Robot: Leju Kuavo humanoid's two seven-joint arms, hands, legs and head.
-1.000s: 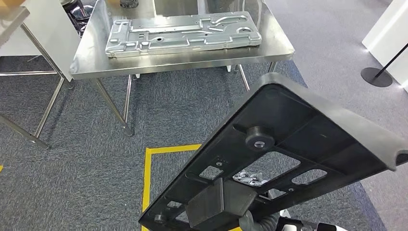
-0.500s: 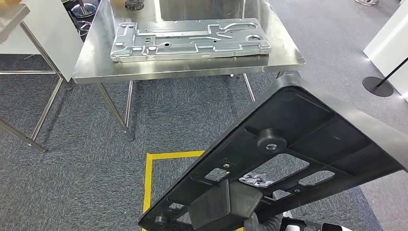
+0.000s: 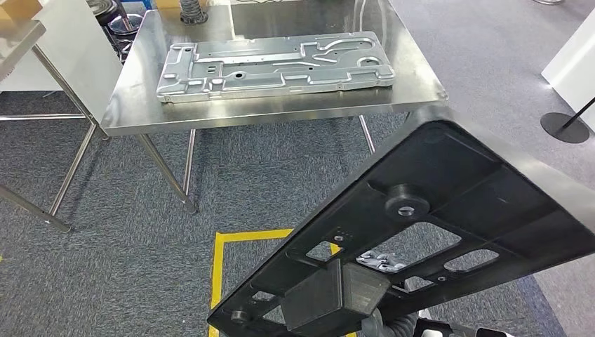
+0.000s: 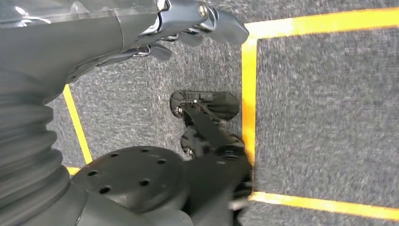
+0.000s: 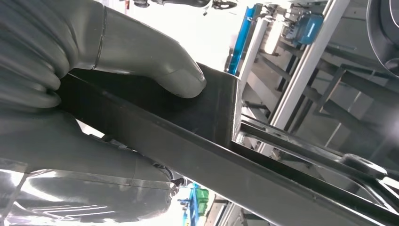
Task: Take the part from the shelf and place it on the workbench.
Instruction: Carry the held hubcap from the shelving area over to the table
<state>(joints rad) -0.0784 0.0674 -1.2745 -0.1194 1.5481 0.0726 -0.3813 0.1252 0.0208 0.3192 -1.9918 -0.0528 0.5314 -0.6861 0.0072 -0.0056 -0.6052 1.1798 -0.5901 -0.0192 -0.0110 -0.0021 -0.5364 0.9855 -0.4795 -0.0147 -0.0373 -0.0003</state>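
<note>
Grey carpet floor w/ yellow tape lines; steel table ahead.

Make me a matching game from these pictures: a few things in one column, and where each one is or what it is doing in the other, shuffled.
Things:
1. black part
2. metal plate
3. left hand
4. yellow tape

Places or states:
A. lies flat on the steel workbench
B. marks lines on the grey carpet
C. held by the right hand, tilted above the floor
D. holds nothing, hanging over the carpet

Pairs: 1-C, 2-A, 3-D, 4-B
</note>
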